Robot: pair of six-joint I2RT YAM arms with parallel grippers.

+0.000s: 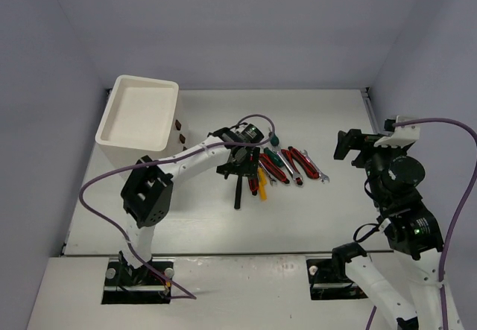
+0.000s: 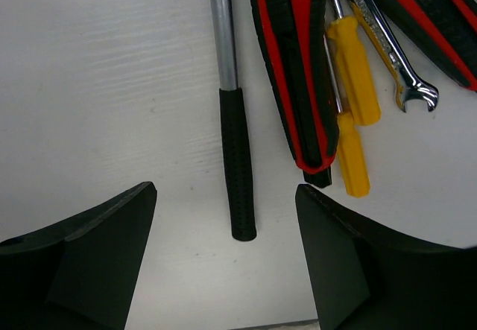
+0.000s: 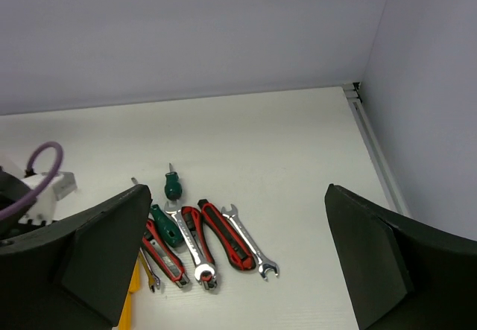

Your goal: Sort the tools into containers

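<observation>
The tools lie in a row mid-table [image 1: 282,166]. The black-handled hammer [image 2: 237,166] lies flat, with red-and-black utility knives, yellow screwdrivers [image 2: 354,69] and a silver wrench [image 2: 395,54] to its right. My left gripper [image 2: 226,192] is open just above the hammer's handle end, which lies between the jaws untouched; it also shows in the top view [image 1: 240,167]. My right gripper [image 3: 237,192] is open and empty, held high to the right of the tools [image 1: 350,145]. It looks down on green screwdrivers [image 3: 173,185], red-and-black utility knives and wrenches [image 3: 250,244]. The white cabinet [image 1: 138,114] stands far left.
The cabinet's top tray holds nothing, and its dark-red drawer handles [image 1: 179,127] face the tools. Grey walls close the back and both sides. A rail [image 1: 369,110] runs along the table's right edge. The left arm's purple cable [image 1: 257,118] loops over the tools.
</observation>
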